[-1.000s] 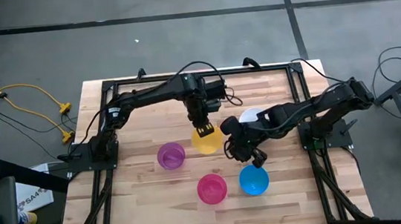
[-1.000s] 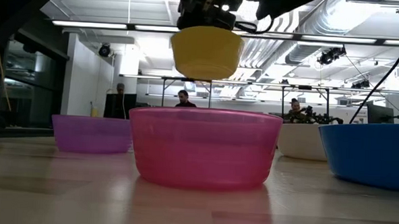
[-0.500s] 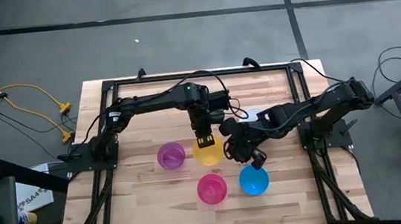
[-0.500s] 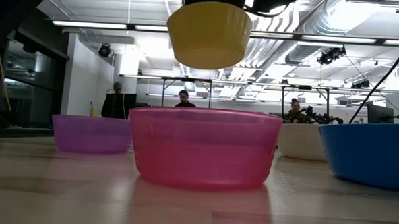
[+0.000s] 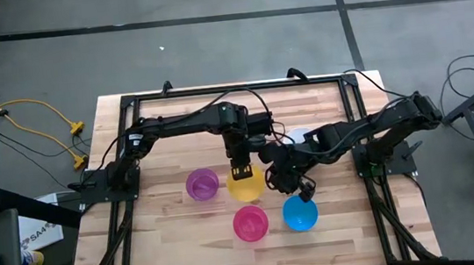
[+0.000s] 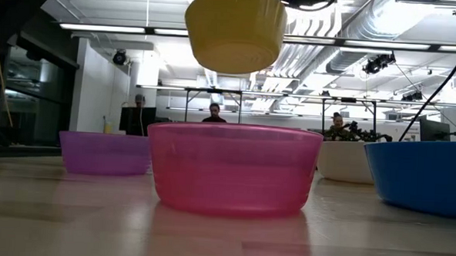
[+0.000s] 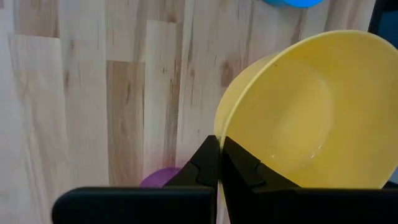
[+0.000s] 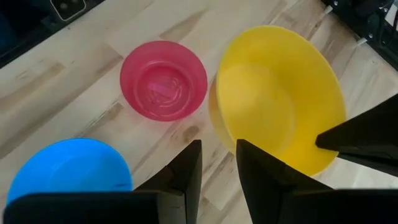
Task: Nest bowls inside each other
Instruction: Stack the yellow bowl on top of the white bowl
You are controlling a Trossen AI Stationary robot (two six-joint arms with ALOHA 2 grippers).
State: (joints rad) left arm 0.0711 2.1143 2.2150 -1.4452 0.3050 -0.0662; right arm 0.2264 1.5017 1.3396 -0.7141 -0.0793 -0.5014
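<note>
The white bowl point(image 5: 296, 134) is mostly hidden under the right arm from above; the low view shows only part of it behind the pink bowl point(image 6: 233, 168). The left gripper point(image 5: 241, 168) is clamped on the rim of the yellow bowl point(image 5: 246, 184), held in the air above the table point(image 5: 157, 123), mouth up and slightly tilted. The right gripper point(image 5: 300, 185), fingers apart and holding nothing, hovers at the yellow bowl's three o'clock. The purple bowl point(image 5: 202, 184) sits at its nine o'clock, the pink at six, the blue bowl point(image 5: 300, 213) at about four.
</note>
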